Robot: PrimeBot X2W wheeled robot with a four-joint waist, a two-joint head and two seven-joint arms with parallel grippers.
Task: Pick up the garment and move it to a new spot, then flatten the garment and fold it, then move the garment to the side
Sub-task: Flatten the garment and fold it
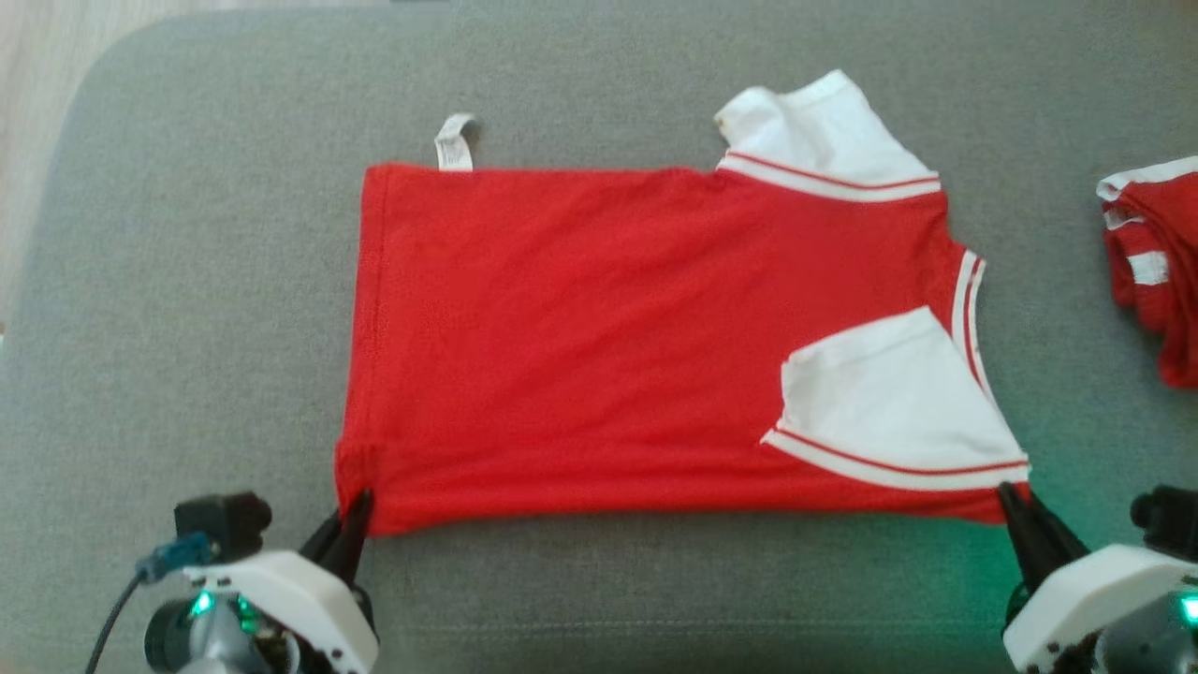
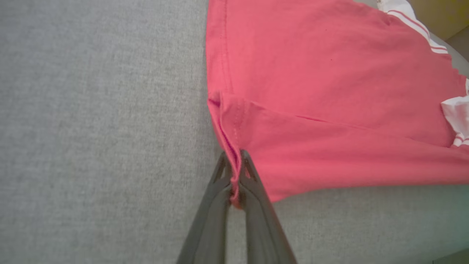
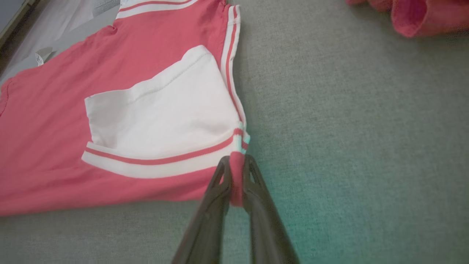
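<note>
The garment point(image 1: 599, 346) is a red T-shirt with white, red-striped sleeves, lying flat and sideways on the grey cushion point(image 1: 187, 281), hem to the left and neck to the right. My left gripper point(image 1: 354, 510) is shut on its near hem corner; in the left wrist view the red hem fold point(image 2: 234, 172) is pinched between the left gripper point(image 2: 235, 165) fingers. My right gripper point(image 1: 1013, 501) is shut on the near shoulder corner, beside the folded-in white sleeve point(image 3: 161, 106); red cloth sits between the right gripper point(image 3: 236, 168) fingers.
A second red-and-white garment point(image 1: 1156, 262) lies crumpled at the cushion's right edge. A white care label point(image 1: 456, 142) sticks out from the shirt's far edge. Pale floor point(image 1: 37, 56) shows beyond the cushion's far left corner.
</note>
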